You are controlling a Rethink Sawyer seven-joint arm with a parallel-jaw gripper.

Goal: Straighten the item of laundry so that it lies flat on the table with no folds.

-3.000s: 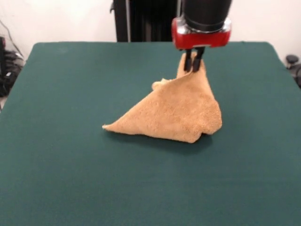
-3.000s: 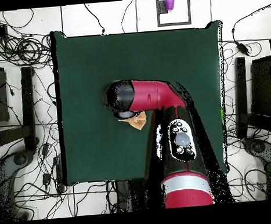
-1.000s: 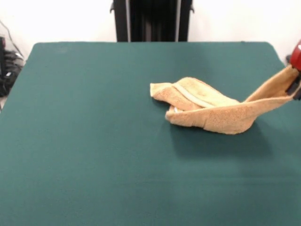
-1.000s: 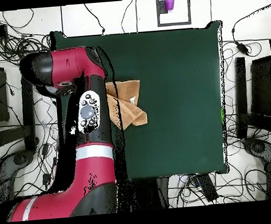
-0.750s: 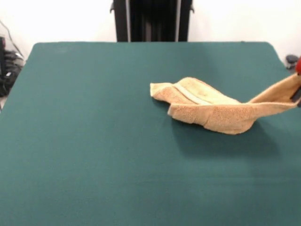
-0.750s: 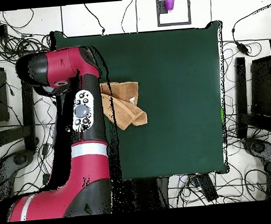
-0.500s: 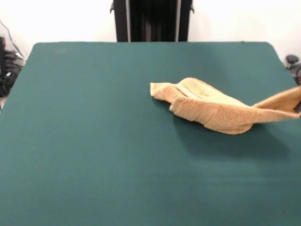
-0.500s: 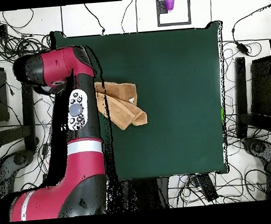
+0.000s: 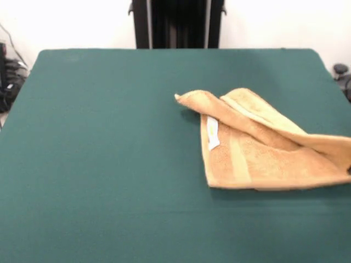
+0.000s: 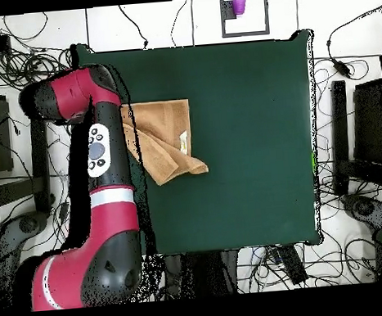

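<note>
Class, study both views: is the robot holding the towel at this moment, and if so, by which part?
It cannot be told. The towel runs off the front view's right edge, and overhead the arm covers the towel's edge there, hiding the gripper.

Towel (image 9: 258, 148) runs off frame; arm (image 10: 88, 107) apparently hides the gripper.

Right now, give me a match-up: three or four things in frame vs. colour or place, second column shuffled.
Things:
1. towel
2. table
3. label
4. robot arm

Descriptions:
A. dark green
B. small, white, on the towel
C. red and black, along the table's edge in the overhead view
D. orange-tan, partly folded

Pairs: 1-D, 2-A, 3-B, 4-C
</note>
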